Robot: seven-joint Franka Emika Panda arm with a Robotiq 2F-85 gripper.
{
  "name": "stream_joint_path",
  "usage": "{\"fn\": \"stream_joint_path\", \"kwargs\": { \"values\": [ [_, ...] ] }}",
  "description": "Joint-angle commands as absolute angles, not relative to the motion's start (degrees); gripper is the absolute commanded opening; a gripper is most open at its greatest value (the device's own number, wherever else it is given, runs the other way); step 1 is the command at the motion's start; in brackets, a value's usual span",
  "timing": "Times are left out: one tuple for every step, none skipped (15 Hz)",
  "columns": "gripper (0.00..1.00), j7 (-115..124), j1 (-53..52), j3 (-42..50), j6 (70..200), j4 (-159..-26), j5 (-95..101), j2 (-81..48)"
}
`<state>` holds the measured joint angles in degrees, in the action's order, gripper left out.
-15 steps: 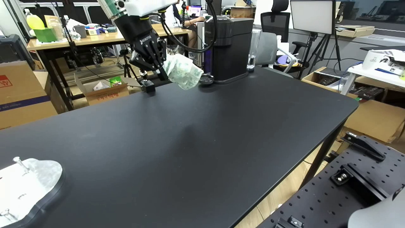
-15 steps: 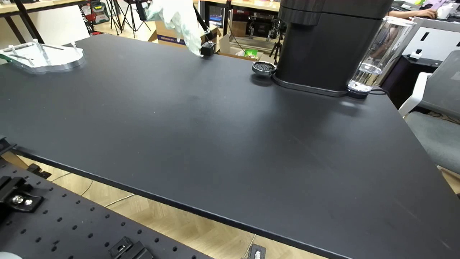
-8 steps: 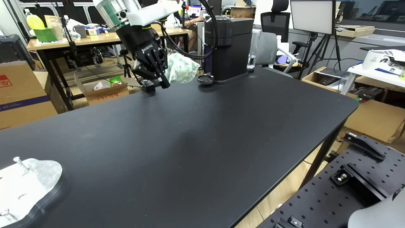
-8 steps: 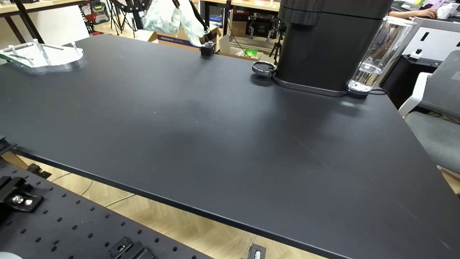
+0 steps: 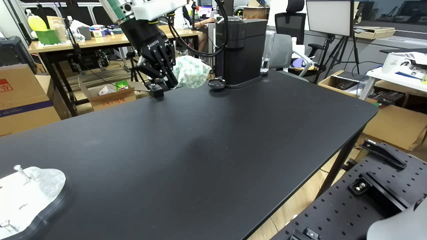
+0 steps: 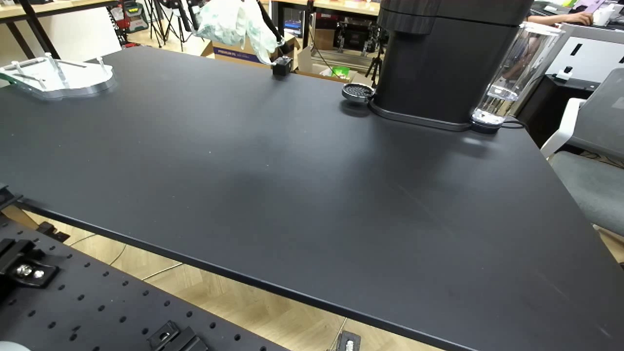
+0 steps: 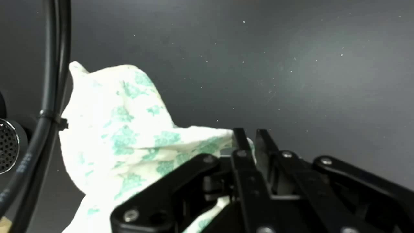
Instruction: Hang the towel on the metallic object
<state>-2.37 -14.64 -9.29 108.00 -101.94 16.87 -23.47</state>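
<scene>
Pinching one edge of a white, green-printed cloth towel point(image 7: 119, 129) in a black two-finger gripper point(image 7: 251, 133) drawn nearly together upon the fabric. Shown in the wrist view with the bulk of the towel left and lower left of the gripper, in rumpled folds without a clear long axis; in both exterior views, drooping on the right. Held over a matt black tabletop point(image 5: 217, 166), apparently in mid-air.

Not possible to name the metallic object with certainty; best judged to be the stand at the far tabletop edge, by a small black block. Close to the towel, on the same side as a tall black box-shaped appliance point(image 6: 429, 73) and a round perforated metal dish point(image 6: 358, 91).

Probably called for next: opening the gripper further and letting go of the towel at the stand. To be watched: a small black block point(image 6: 281, 67) at the tabletop edge, near the towel by line of sight, at uncertain depth, and black cables point(image 7: 48, 116) crossing the wrist view between dish and towel.
</scene>
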Motion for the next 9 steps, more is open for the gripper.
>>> {"fn": "stream_joint_path", "kwargs": {
  "values": [
    [0.46,-2.0,-15.0,-9.0,107.8,-102.4,18.3,-21.3],
    [0.54,-2.0,-15.0,-9.1,107.8,-102.4,18.4,-21.0],
    [0.60,-1.9,-15.0,-9.1,107.8,-102.4,18.7,-20.7],
    [0.67,-1.9,-15.0,-9.1,107.8,-102.4,18.9,-20.4],
    [0.73,-1.9,-15.1,-9.2,107.7,-102.3,19.2,-20.1],
    [0.80,-2.0,-15.2,-9.3,107.7,-102.2,19.3,-19.8],
    [0.87,-2.0,-15.3,-9.4,107.6,-102.2,19.5,-19.5],
    [0.93,-1.9,-15.5,-9.5,107.6,-102.0,19.8,-19.0],
    [0.99,-1.9,-15.7,-9.7,107.6,-101.9,20.1,-18.5]
  ]
}}
